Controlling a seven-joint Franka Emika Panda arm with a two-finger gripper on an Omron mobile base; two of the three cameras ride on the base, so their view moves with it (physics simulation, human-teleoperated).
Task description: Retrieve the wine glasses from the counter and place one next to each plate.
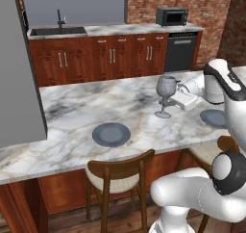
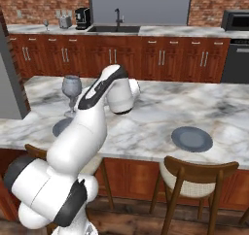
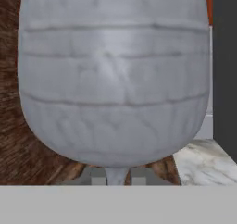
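Observation:
A clear greyish wine glass [image 1: 166,86] stands upright over the marble island, its foot [image 1: 163,114] at or just above the surface. My gripper [image 1: 171,101] reaches in from the right and is shut on its stem. The glass bowl [image 3: 115,75] looms large in the hand view, with the stem [image 3: 116,176] between the two fingertips. One blue-grey plate [image 1: 111,134] lies left of the glass, another plate [image 1: 214,117] lies right of it, near my arm. From the right base the glass [image 2: 71,87] stands behind a plate [image 2: 60,127] that my arm half hides. The counter [image 1: 144,30] runs along the brick wall.
Wooden chairs [image 1: 120,174] stand at the island's near edge. A microwave [image 1: 171,16] sits on the counter, with a sink [image 1: 57,31] to its left and a dishwasher [image 1: 180,51] below. A tall grey panel [image 1: 17,73] blocks the left. A toaster and coffee machine [image 2: 82,18] stand on the far counter.

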